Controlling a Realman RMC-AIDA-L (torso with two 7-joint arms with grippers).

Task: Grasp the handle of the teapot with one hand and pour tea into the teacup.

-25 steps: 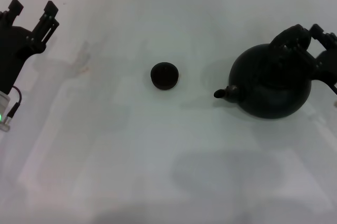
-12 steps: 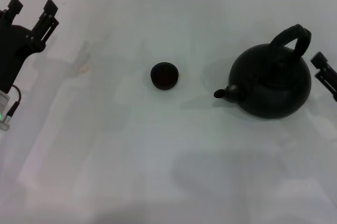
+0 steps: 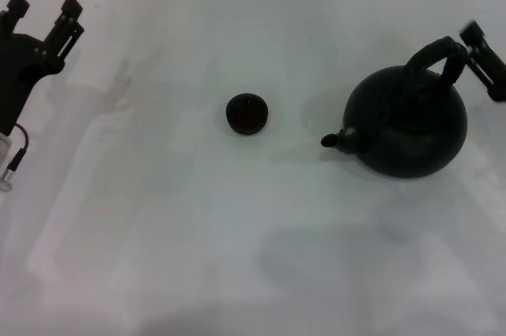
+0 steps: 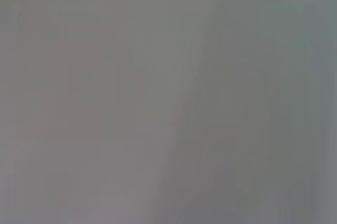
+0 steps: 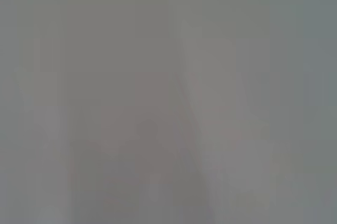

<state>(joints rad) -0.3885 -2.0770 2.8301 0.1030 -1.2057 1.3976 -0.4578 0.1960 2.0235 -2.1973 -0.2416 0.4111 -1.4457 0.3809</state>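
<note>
Left claw [image 3: 41, 12]: my idle one, parked at the far left edge of the table [image 3: 237, 257], fingers spread apart and holding nothing. It sits well away from everything, which leaves the pouring lane to my other arm.

Teacup [image 3: 247, 114]: small and dark, upright on the table, between my two claws and well apart from both. It stands just off the spout's side, so a tilt of the pot toward it looks like a short trip. Whether it holds tea I cannot tell; it is too dark inside.

Teapot [image 3: 407, 122]: round and black, sitting flat on the table, spout [image 3: 336, 139] pointing toward the cup. It is not lifted or tilted.

Handle [image 3: 435, 58]: arches over the pot's top and stands upright, nearest my right claw, which suits a grip from that side.

Right claw [image 3: 482, 55]: at the right edge, beside the top of the handle. Only part of it shows, so I cannot tell whether it is touching the handle, but it is spread.

Wrist cameras: both show only blank grey, so they add nothing.
</note>
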